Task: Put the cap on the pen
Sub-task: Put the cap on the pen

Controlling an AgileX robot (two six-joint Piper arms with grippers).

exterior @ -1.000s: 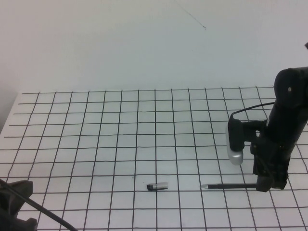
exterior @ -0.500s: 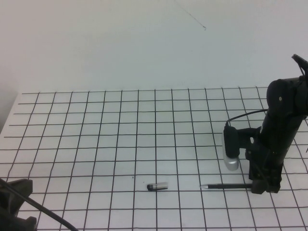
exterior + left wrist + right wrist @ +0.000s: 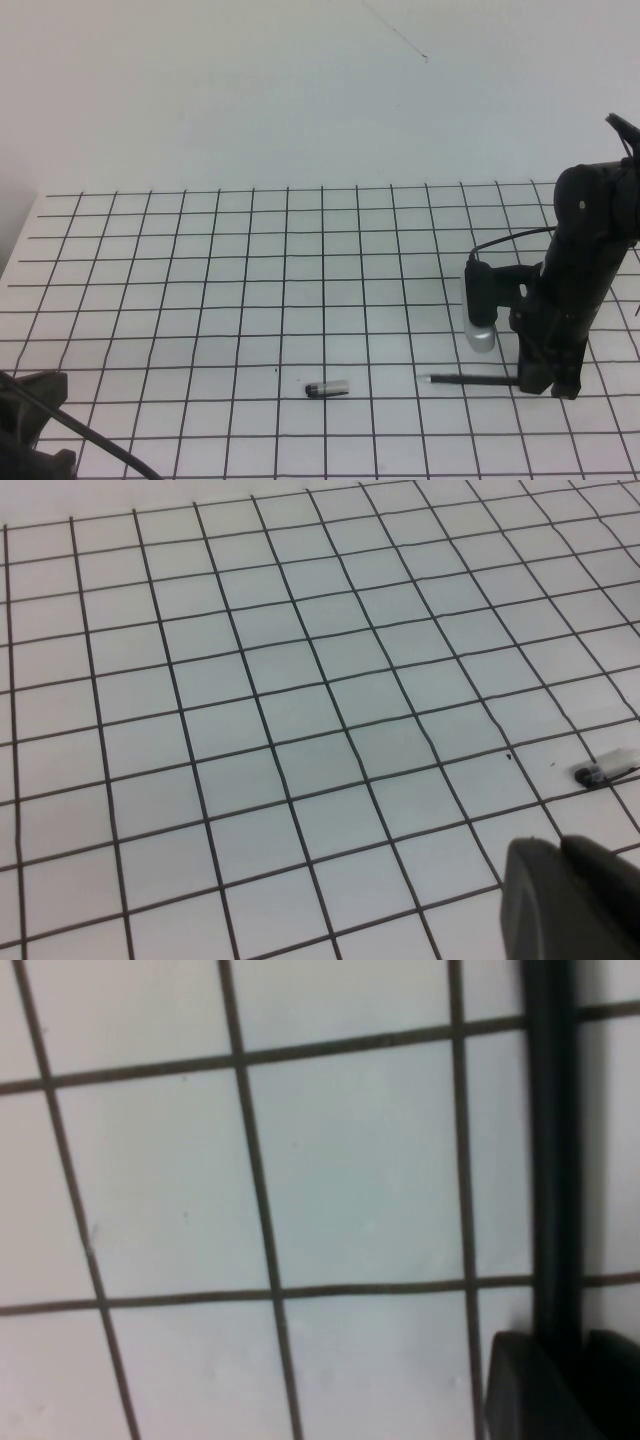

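The thin black pen (image 3: 470,379) lies pointing left at the front right of the grid table, its silver tip toward the cap. My right gripper (image 3: 543,380) stands straight down over its right end and is shut on it. In the right wrist view the pen (image 3: 553,1160) runs as a dark bar into the gap between the fingers (image 3: 515,1385). The short clear-and-black cap (image 3: 327,387) lies about two squares left of the pen's tip. It also shows in the left wrist view (image 3: 608,769). My left gripper (image 3: 30,420) is shut and empty at the front left corner.
The white table with a black grid (image 3: 250,280) holds nothing else. A grey wrist camera (image 3: 482,310) hangs beside the right arm. The white wall stands behind the table.
The right arm shifted a little left and settled on the pen's end. The pen now sits slightly higher in the view than before. The cap and left arm have not moved.
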